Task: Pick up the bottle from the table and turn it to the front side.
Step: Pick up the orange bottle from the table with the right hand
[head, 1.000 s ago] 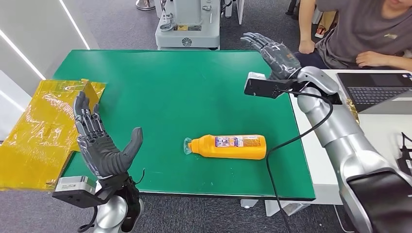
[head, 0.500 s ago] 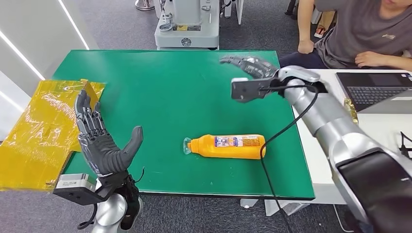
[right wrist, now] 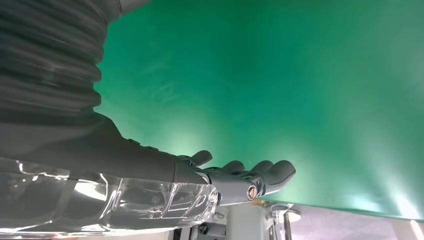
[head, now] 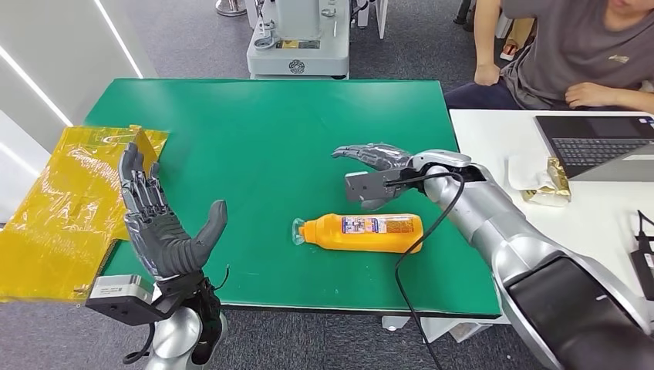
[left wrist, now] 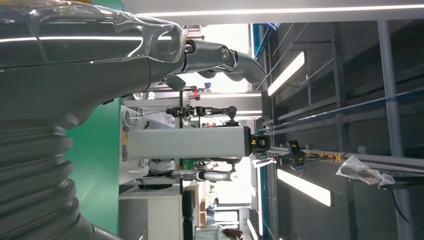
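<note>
A: What does the head view record? 
B: The bottle (head: 362,233), orange with a printed label, lies on its side on the green surface (head: 262,139), cap toward the robot's left. The right hand (head: 375,163) hovers just beyond the bottle, fingers spread and holding nothing, apart from it. The left hand (head: 158,223) stands upright at the near left edge of the surface, palm open, fingers extended, well apart from the bottle.

A: What do the wrist views add? 
B: The right wrist view looks along the right hand (right wrist: 235,180) to its fingertips (right wrist: 280,172), which extend over bare green surface (right wrist: 280,75); the bottle lies outside this frame. The left wrist view shows the left hand (left wrist: 150,55) with its fingers extended, and behind it ceiling light strips (left wrist: 287,72) and a grey machine housing (left wrist: 185,142).

A: And the surroundings? 
B: A yellow plastic sheet (head: 62,208) lies at the left edge of the green surface. A white surface (head: 586,208) adjoins on the right, carrying a laptop (head: 598,142) and a small gold-wrapped packet (head: 549,185). A seated person (head: 571,54) faces the laptop. A grey machine base (head: 297,46) stands on the floor beyond the far edge.
</note>
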### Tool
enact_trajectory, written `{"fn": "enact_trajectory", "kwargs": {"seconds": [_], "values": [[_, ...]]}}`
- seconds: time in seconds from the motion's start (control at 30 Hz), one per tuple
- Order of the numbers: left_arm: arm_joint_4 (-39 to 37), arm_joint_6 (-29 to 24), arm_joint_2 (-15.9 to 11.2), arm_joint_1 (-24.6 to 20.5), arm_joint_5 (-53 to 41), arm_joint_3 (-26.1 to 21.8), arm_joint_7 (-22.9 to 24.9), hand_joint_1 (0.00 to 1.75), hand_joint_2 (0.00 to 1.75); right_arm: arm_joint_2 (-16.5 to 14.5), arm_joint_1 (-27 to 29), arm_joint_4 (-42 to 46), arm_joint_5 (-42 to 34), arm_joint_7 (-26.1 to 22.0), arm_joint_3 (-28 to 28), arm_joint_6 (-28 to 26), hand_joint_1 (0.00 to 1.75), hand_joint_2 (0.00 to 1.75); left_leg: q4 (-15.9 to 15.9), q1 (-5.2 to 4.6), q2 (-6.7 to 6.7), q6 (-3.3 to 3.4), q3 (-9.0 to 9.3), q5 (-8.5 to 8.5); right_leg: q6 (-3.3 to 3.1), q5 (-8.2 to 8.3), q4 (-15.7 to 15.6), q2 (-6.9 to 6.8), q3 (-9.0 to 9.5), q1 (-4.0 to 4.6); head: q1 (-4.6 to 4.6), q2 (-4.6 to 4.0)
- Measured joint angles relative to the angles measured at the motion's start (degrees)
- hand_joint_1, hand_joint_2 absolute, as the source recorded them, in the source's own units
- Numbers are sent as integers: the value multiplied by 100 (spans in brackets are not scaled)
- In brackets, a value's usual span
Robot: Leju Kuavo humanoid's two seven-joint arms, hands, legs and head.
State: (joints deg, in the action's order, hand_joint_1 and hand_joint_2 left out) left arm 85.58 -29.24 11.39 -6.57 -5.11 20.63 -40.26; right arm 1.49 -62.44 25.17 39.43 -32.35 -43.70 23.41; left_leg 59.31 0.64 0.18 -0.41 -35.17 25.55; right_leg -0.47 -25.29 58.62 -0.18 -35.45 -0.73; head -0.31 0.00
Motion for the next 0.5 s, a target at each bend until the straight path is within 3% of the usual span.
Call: {"fn": "enact_trajectory", "kwargs": {"seconds": [0.2, 0.5], "values": [[-26, 22, 2, -23, 8, 0, 0, 0, 175, -37, 44, -124, -30, 30, -72, 101, 0, 175, 0, 1, 0, 0, 1, 0, 0, 0, 0, 1, 0, 0, 0, 0], [-99, 124, 14, -77, -50, 0, 1, 0, 175, -24, 437, -367, -90, 65, -236, -201, 0, 175, 0, 0, 1, 0, 1, 0, 0, 0, -2, 3, -1, 0, 0, 0]]}}
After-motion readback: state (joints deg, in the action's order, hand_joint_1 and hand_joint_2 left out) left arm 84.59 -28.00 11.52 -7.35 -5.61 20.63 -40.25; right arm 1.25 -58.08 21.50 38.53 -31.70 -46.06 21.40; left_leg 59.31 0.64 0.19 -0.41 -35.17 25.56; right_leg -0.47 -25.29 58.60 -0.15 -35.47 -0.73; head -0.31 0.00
